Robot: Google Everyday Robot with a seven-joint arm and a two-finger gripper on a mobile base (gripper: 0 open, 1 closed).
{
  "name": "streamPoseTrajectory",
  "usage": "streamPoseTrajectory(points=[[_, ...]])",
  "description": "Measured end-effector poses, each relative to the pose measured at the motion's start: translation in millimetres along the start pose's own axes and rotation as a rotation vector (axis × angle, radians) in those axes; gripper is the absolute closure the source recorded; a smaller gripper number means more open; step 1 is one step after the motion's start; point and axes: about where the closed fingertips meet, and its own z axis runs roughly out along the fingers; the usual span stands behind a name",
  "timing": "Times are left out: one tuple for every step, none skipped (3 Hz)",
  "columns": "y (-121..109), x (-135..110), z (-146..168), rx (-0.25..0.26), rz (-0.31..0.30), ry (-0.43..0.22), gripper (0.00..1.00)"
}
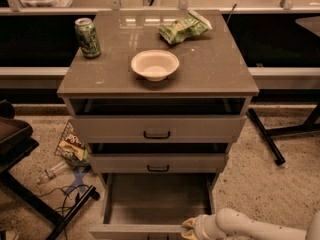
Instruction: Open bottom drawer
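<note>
The gripper is sitting at the bottom drawer's front edge (clamped or not, I cannot tell). The drawer is standing well out, so backing away cleanly is looking like the next move.

A: What sort of place is this?

B: A robot test lab, I'd say. A white robot arm comes in at the lower edge, its gripper at the front of the open bottom drawer of a grey cabinet standing alone.

A: Not an office?

B: The speckled floor looks like an office. But loose cables, a plastic bottle and a snack packet lie on it, and a black stand leg crosses it. A can, a bowl and a chip bag sit on the cabinet.
</note>
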Motion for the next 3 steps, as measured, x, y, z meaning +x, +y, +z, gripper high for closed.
streamPoseTrajectory(points=[[0.0, 0.0, 0.0, 0.0, 0.0, 0.0, 1.0], [2.7, -12.7, -4.4, -0.008, -0.026, 0.02, 1.0], [3.2, -26.9, -9.0, -0.017, -0.057, 0.04, 1.0]])
